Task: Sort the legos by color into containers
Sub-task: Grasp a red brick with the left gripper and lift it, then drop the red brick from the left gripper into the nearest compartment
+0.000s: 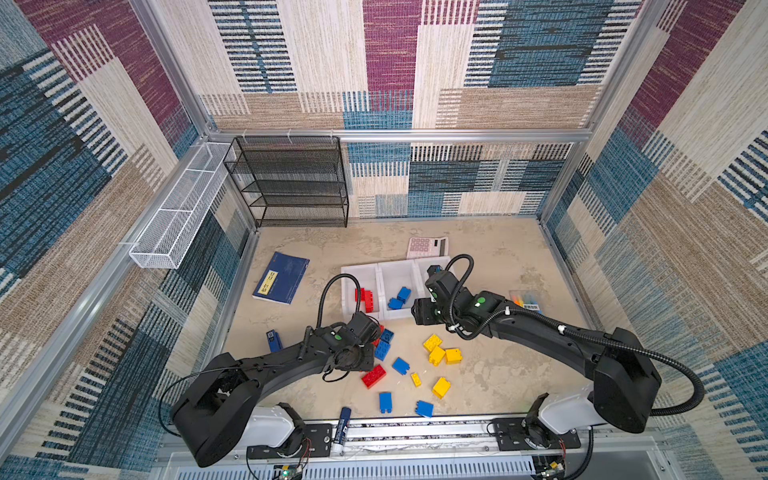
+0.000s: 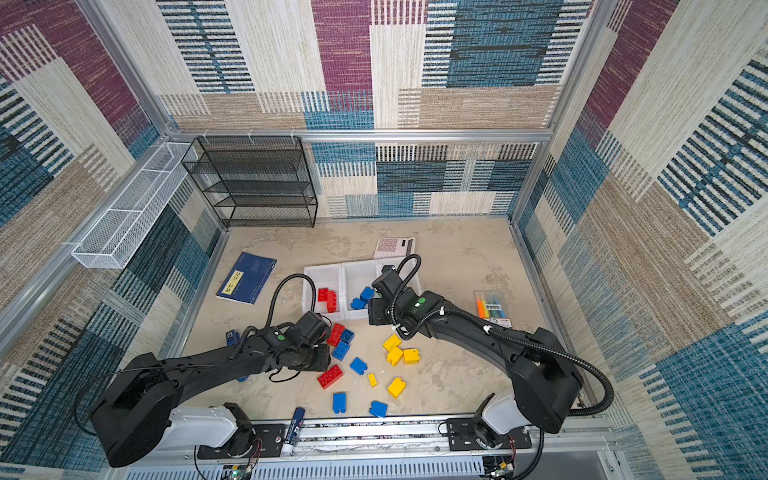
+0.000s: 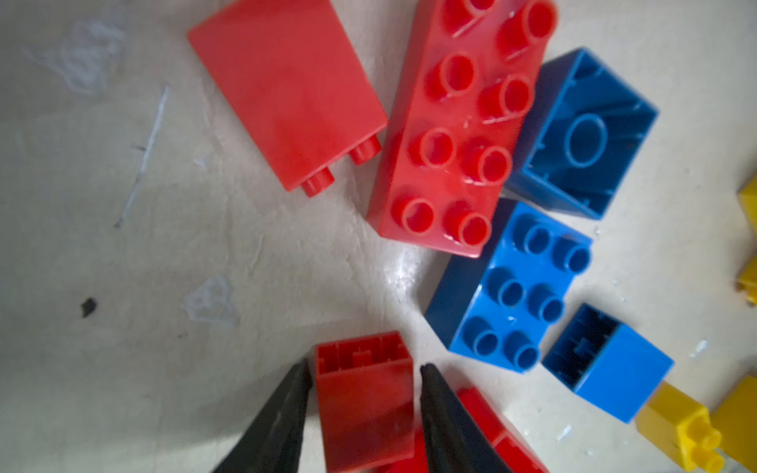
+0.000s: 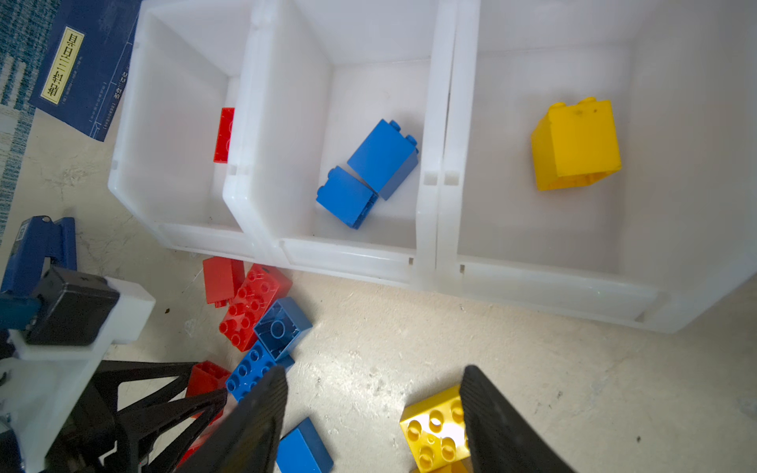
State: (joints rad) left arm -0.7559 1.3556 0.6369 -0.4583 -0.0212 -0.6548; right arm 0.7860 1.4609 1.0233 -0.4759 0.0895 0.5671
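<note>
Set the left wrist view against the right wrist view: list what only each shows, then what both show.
Only the left wrist view: the hollow end of the small red brick, flanked closely by the left gripper; contact is unclear.
Only the right wrist view: the three white bins with sorted bricks inside, the blue book, and the open right gripper.
Both: the long red studded brick, the upturned blue brick and the blue studded brick, lying loose.
</note>
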